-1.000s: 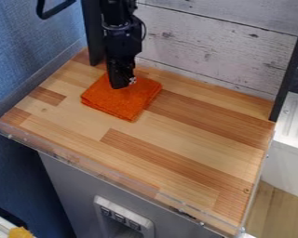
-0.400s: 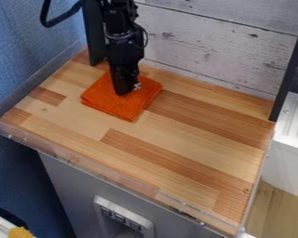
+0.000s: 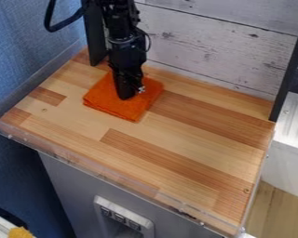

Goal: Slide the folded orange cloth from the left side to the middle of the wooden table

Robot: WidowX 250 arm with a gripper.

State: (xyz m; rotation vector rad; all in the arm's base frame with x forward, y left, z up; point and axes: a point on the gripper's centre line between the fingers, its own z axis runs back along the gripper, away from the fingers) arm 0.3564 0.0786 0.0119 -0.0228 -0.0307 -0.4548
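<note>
Enters at the top edge, left of centre, as a black arm (image 3: 126, 46). Hangs down nearly upright, with the black gripper (image 3: 124, 96) lowest and pointing downward. Carries a thin cable (image 3: 149, 42) bowed out on the view's right (and, higher up, a thicker black loop (image 3: 66, 22) curving out to the left).

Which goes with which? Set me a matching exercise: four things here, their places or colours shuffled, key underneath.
1. Cloth
2. Gripper
3. Worktop
4. Plank wall

A. Wooden, under the cloth
B. Whitish, behind the worktop
C. Orange, folded
D. Black, down at the cloth

Right pairs: 1-C, 2-D, 3-A, 4-B
</note>
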